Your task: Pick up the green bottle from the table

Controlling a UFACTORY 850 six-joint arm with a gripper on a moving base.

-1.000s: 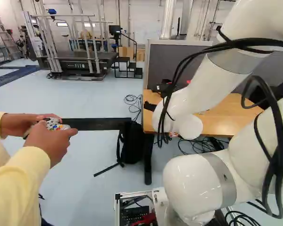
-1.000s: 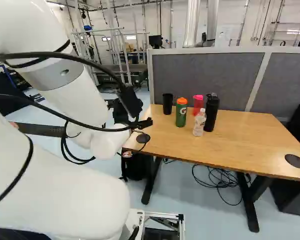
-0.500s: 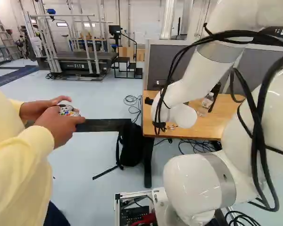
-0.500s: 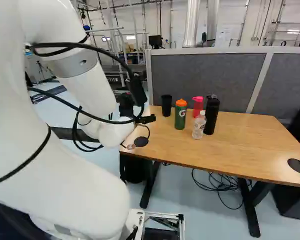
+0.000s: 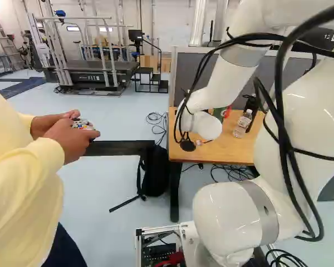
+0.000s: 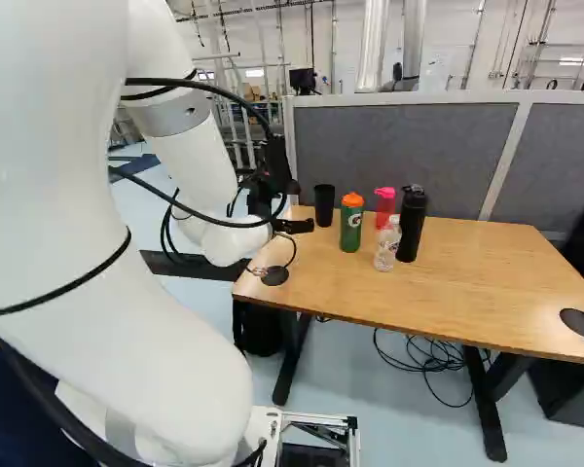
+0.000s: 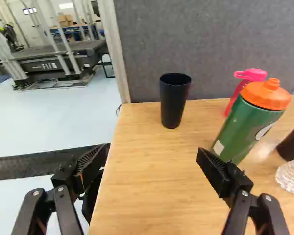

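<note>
Wooden table (image 6: 477, 277) by grey partition (image 6: 399, 151)

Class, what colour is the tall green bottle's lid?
The rounded lid is bright orange; the wrist view shows it best.

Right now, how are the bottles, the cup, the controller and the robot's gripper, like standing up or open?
Green bottle, upright, orange lid on
Pink bottle, upright, lid on
Black bottle, upright, lid on
Clear bottle, upright
Black cup, upright, no lid
Controller, held in a person's hands
Gripper, jaws open, holding nothing
</note>
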